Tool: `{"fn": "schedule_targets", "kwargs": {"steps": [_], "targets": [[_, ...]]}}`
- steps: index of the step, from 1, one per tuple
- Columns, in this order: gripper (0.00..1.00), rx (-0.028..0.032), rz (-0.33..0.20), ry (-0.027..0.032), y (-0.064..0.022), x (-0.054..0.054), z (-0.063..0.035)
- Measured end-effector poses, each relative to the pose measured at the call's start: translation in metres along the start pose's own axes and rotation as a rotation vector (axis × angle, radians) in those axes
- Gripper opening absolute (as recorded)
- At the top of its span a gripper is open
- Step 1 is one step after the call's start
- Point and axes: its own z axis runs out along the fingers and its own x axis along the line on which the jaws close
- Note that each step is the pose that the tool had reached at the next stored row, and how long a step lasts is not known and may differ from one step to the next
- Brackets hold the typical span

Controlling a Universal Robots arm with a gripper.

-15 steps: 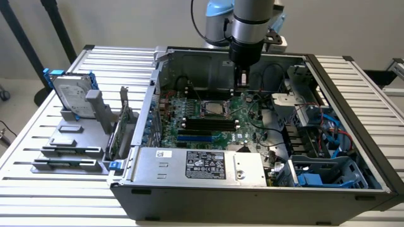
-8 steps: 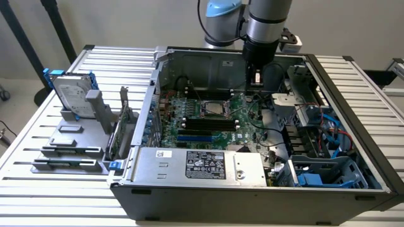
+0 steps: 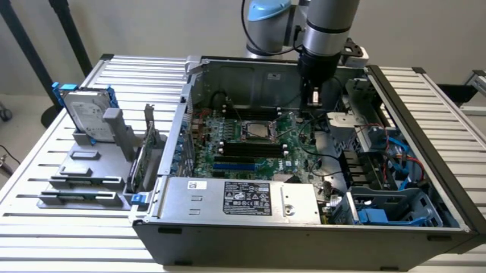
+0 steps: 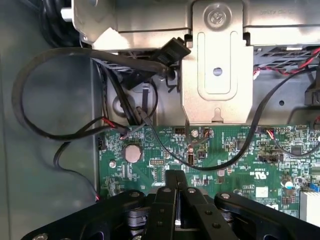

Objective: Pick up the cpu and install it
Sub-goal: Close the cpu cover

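Note:
My gripper (image 3: 313, 96) hangs inside the open computer case (image 3: 425, 187), low over the green motherboard (image 3: 251, 153) near its far edge on the exterior view's right. In the wrist view my black fingers (image 4: 160, 210) stand pressed close together, with a thin pale strip between them. I cannot tell what that strip is. A silver-framed square socket (image 3: 254, 129) sits mid-board, to the exterior view's left of my gripper. A dull grey square that looks like the cpu lies flat in it.
Black and red cables (image 4: 60, 95) loop over the case floor and board below my gripper. A metal bracket (image 4: 215, 65) stands just beyond the board edge. A grey fixture (image 3: 83, 182) outside the case holds a hard drive with blue rails (image 3: 87, 111). The power supply (image 3: 243, 199) fills the near side.

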Motion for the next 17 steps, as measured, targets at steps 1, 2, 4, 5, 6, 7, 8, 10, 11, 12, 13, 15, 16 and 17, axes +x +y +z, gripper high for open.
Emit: {"fn": "schedule_targets", "kwargs": {"steps": [1, 2, 4, 5, 6, 7, 8, 10, 11, 12, 13, 15, 16, 17], "targets": [[0.11, 0.0000, 0.000, -0.0001, -0.0001, 0.000, 0.0018], [0.11, 0.0000, 0.000, 0.0000, -0.0001, 0.000, 0.0036], [0.11, 0.0000, 0.000, 0.0002, -0.0003, -0.001, 0.0072], [0.11, 0.0000, 0.000, 0.0000, -0.0004, -0.001, 0.0090], [0.11, 0.0010, 0.000, -0.0001, -0.0004, -0.001, 0.0108], [0.11, 0.0043, 0.000, -0.0002, -0.0004, -0.001, 0.0119], [0.11, 0.0128, 0.000, -0.0006, -0.0004, -0.001, 0.0122], [0.11, 0.0451, 0.002, -0.0030, -0.0004, -0.001, 0.0120], [0.11, 0.0632, 0.003, -0.0045, -0.0003, -0.001, 0.0119], [0.11, 0.0816, 0.004, -0.0056, -0.0003, -0.001, 0.0118], [0.11, 0.0926, 0.005, -0.0066, -0.0001, -0.001, 0.0118], [0.11, 0.1175, 0.007, -0.0050, -0.0008, -0.001, 0.0126], [0.11, 0.1282, 0.007, -0.0069, -0.0008, -0.001, 0.0123], [0.11, 0.1386, 0.008, -0.0081, -0.0010, -0.001, 0.0122]]}}
